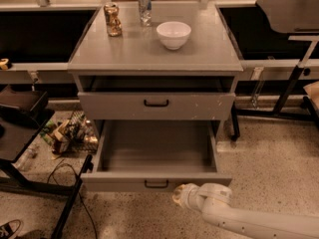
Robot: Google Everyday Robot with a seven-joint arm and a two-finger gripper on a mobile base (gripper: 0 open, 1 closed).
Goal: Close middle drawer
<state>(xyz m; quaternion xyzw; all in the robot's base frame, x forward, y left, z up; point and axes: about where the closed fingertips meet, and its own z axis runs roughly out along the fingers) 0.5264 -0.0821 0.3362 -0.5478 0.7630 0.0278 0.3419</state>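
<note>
The middle drawer is the wide grey drawer pulled far out at the bottom of the grey cabinet. It has a low plain front panel, a small black centre handle and a deep grey tray that holds nothing. My gripper is at the end of the white arm coming in from the lower right. It sits at the drawer's front panel, just right of and below the handle.
Above is a taller-fronted grey drawer, nearly shut. On the cabinet top stand a white bowl, a can and a gold-brown can. A basket of clutter and a black stand are on the left. A shoe is at the lower left.
</note>
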